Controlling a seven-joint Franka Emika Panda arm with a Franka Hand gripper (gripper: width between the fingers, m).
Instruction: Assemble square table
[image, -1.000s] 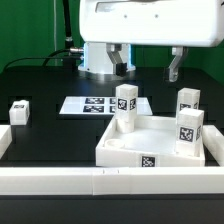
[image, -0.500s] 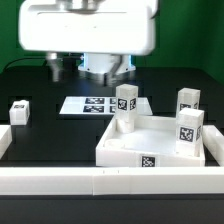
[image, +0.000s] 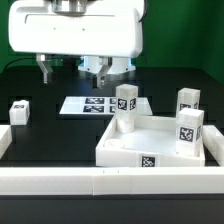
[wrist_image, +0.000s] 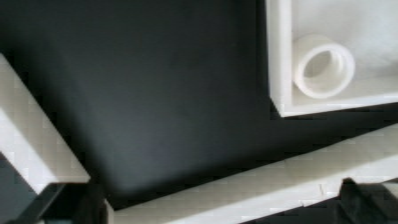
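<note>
Legs stand on three corners of the white plastic tray-like tabletop (image: 155, 143); the fourth small white block leg (image: 18, 111) lies at nine o'clock on the black surface (image: 50, 130). Next, I judge: fetch it. End effector (image: 73, 70) hangs empty, fingers apart.

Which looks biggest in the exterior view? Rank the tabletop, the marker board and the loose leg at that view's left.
1. tabletop, clearly the largest, though it also sits nearest the camera.
2. marker board, a flat strip lying farther back.
3. loose leg, the smallest by far.
</note>
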